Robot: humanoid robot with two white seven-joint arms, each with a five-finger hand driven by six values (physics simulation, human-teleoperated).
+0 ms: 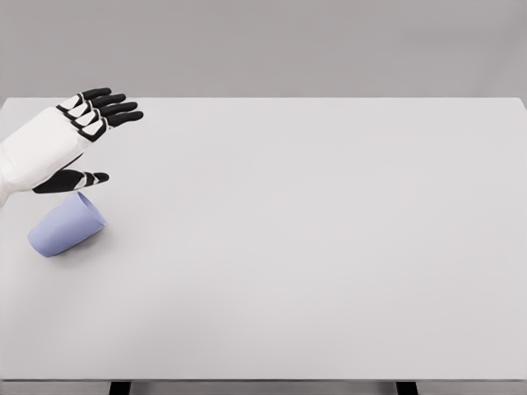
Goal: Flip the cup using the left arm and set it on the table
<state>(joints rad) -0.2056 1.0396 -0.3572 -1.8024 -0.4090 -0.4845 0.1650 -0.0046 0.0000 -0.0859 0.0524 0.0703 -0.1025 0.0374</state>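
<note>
A pale blue cup (66, 225) lies on its side on the white table (313, 247) near the left edge, its mouth turned up and to the right. My left hand (97, 140) hovers just above and behind it, fingers spread and holding nothing. The black thumb (78, 178) reaches out right over the cup's rim, with only a small gap between them. The right arm does not show.
The table's front edge runs along the bottom of the view, with two dark legs (120, 387) showing below it. A grey wall stands behind the far edge.
</note>
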